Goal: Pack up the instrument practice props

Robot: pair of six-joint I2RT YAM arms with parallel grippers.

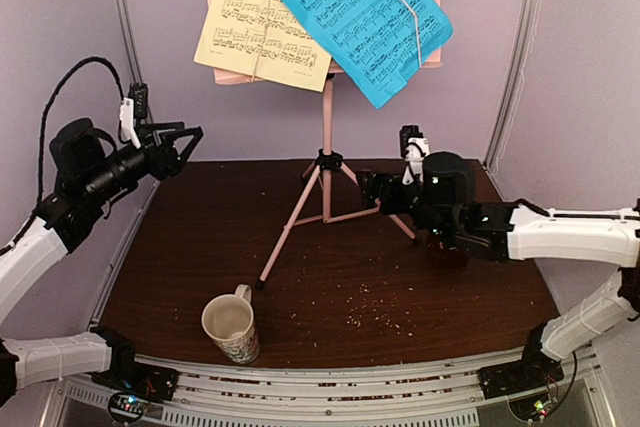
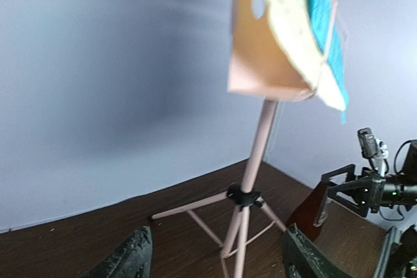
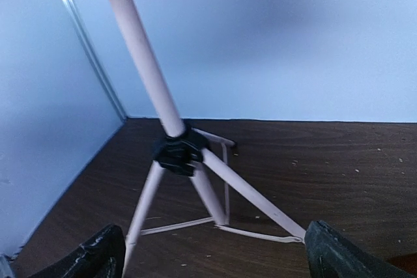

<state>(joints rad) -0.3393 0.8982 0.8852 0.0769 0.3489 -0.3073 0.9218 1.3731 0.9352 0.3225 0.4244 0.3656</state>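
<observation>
The pink music stand (image 1: 327, 117) stands on its tripod at the middle of the dark table, holding a pale-yellow music sheet (image 1: 255, 22) and a tilted blue music sheet (image 1: 350, 12). My left gripper (image 1: 190, 152) hangs open in the air left of the stand, facing its pole (image 2: 257, 148). The left gripper (image 2: 218, 249) has nothing between its fingers. My right gripper (image 1: 362, 190) is open, low on the right, close to the tripod hub (image 3: 176, 151) but apart from it; the right gripper (image 3: 218, 255) is empty. The dark red-brown metronome (image 2: 311, 208) stands on the table beside the right arm.
A cream patterned mug (image 1: 232, 327) stands near the front edge, left of centre. Crumbs (image 1: 365, 297) are scattered on the table. The tripod legs (image 1: 290, 232) spread forward and to the right. Pale walls close in the back and both sides.
</observation>
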